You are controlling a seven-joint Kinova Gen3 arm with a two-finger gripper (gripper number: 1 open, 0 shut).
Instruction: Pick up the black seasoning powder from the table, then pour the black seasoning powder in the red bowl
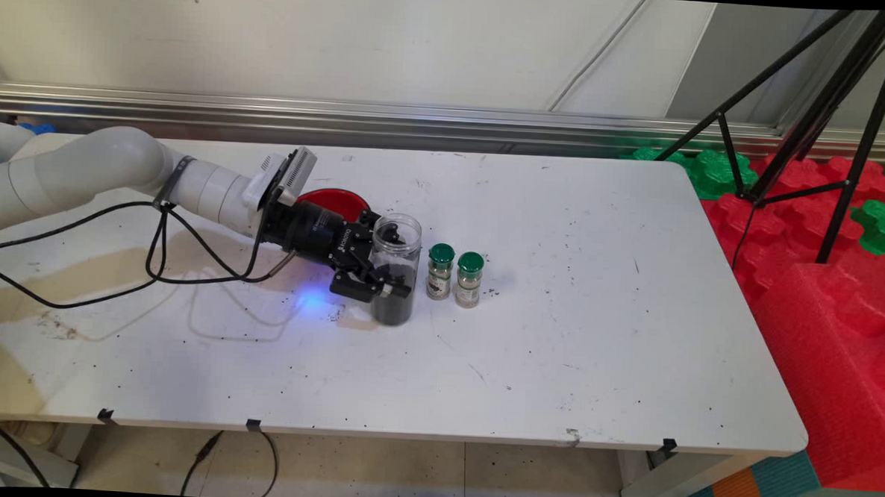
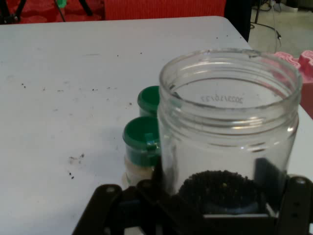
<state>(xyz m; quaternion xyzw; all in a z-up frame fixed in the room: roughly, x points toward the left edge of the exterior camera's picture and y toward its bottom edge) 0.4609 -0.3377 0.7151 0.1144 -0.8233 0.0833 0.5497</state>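
Pincer (image 1: 386, 265) sits low over the tabletop (image 1: 559, 321), reaching in from nine o'clock, and your clear jar (image 1: 395, 269) stands upright between its fingers. You can see one finger (image 1: 385, 237) through the glass on the far side and the other (image 1: 366, 284) against the near side, low on the jar, so the pincer is closed onto the jar's walls. In the hand view the jar (image 2: 230, 132) fills the space directly ahead, lidless, with a layer of dark grains at the bottom. Just beside the jar at three o'clock you have two small green-capped spice bottles (image 1: 455, 275), upright and next to each other, apart from the jar. At about ten o'clock from the jar, behind the wrist, a red dish (image 1: 336, 201) lies partly hidden.
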